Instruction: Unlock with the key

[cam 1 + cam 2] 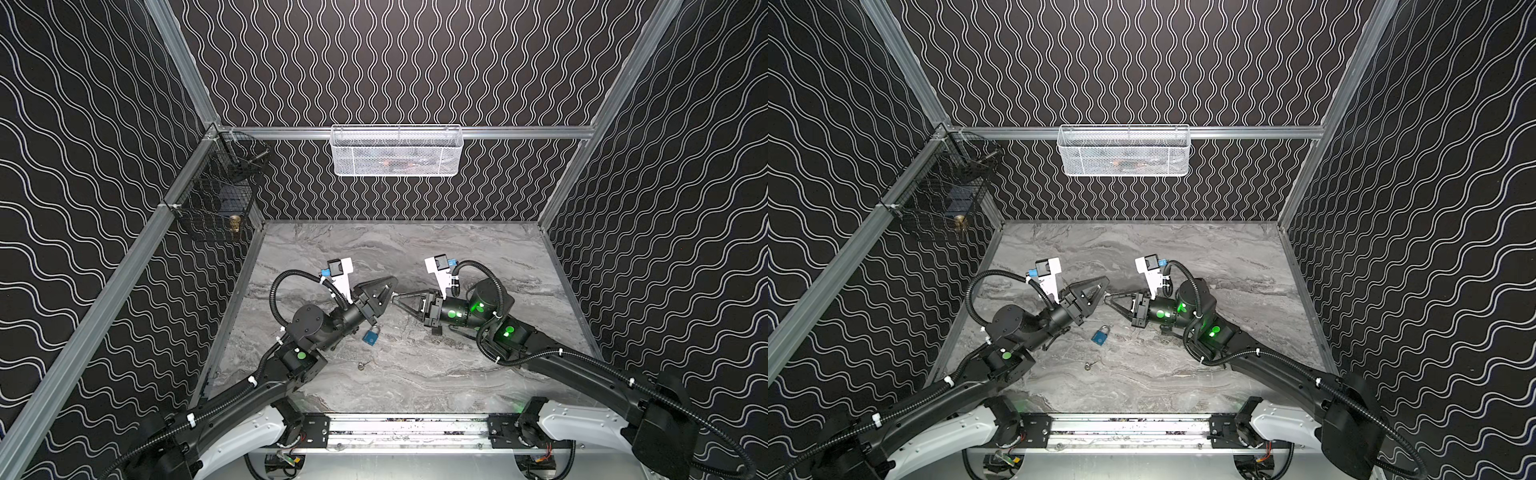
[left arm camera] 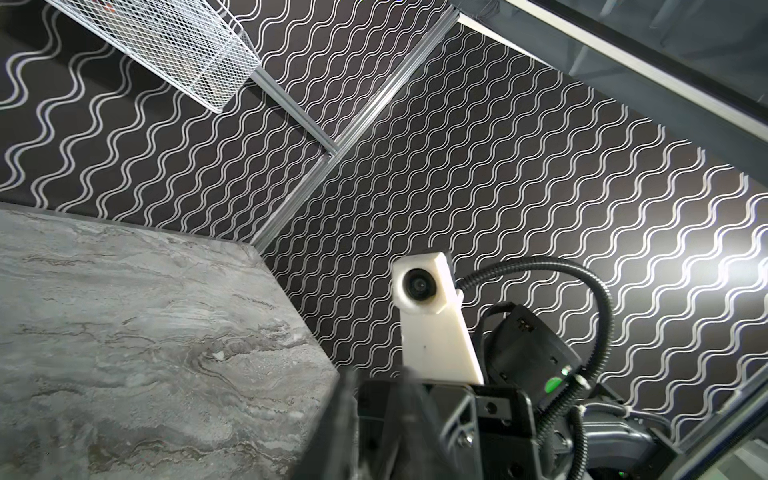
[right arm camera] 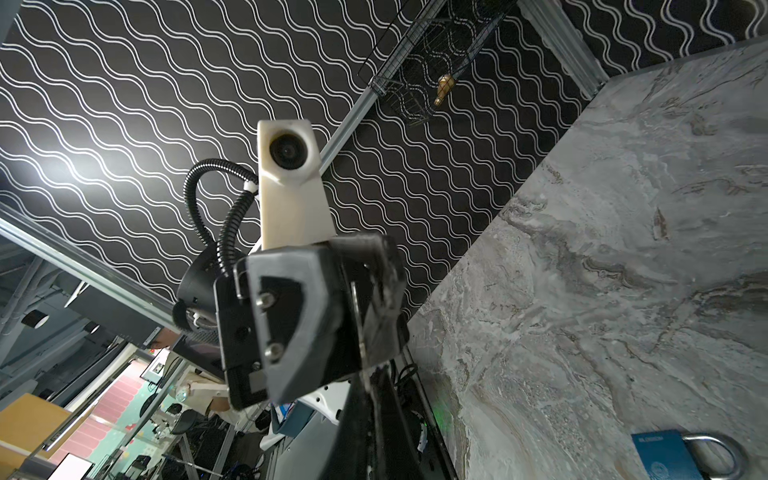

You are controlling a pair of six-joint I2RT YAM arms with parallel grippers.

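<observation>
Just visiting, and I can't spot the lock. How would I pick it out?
Look at the grey marble table, at the gap between the left arm and the right arm. The padlock lies flat in it. It is the only blue thing on the marble, with a silver shackle; the small key nearer the front edge is bare metal.

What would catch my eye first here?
The black left gripper and right gripper meet tip to tip above the middle of the grey marble table. A bright blue padlock lies on the table near the left gripper, and a white mesh basket hangs on the back wall.
</observation>
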